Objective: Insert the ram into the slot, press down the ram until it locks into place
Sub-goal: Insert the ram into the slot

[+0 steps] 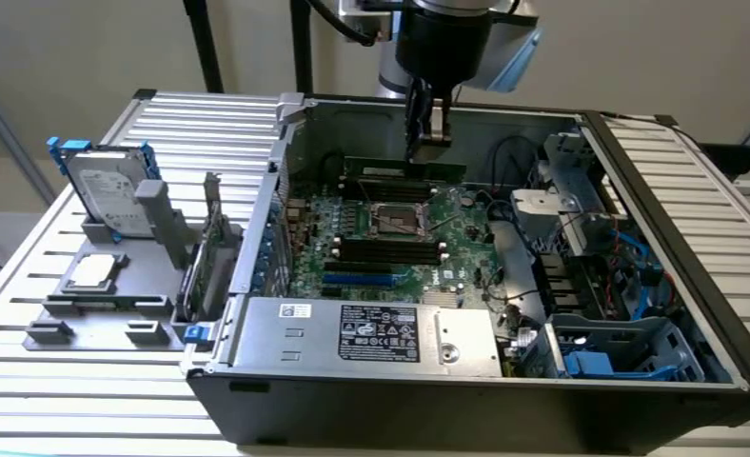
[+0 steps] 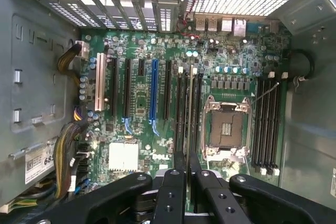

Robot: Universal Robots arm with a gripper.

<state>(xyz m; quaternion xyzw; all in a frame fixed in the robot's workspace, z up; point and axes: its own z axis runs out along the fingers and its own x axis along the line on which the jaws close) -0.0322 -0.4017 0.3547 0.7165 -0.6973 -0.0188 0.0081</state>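
So in the exterior view the gripper [image 1: 428, 141] reaches straight down into the open PC case [image 1: 477, 409]. The ram [image 1: 394, 168] is held in the air right under it, in line with the black memory slots on the near side of the CPU socket [image 1: 398, 221]. The fingertips sit on the stick's top edge, a bit toward the exterior view's right of its middle. The slot [image 1: 372, 183] it lines up with is directly below. The stick is still above it, neither seated in it nor resting on top.

The wrist view adds the close-up. The two black fingers [image 2: 173, 192] are squeezed nearly together, pinching something thin. A narrow pale edge runs out from between them along the slots beside the socket, which looks like the stick seen edge-on. This angle also lays the motherboard [image 2: 136, 156] out flat:
- another bank of black memory slots [image 2: 266, 119] on the socket's other side
- a long blue expansion slot [image 2: 154, 90]
- a white slot [image 2: 100, 87] further over
- a yellow cable bundle [image 2: 65, 156] along the case wall

The exterior view is where you get the surroundings. The power supply [image 1: 375, 333] with its label sits at the near end of the case. A hard drive [image 1: 106, 195] is propped upright in a grey holder on the slatted table [image 1: 96, 419], well apart from the case.
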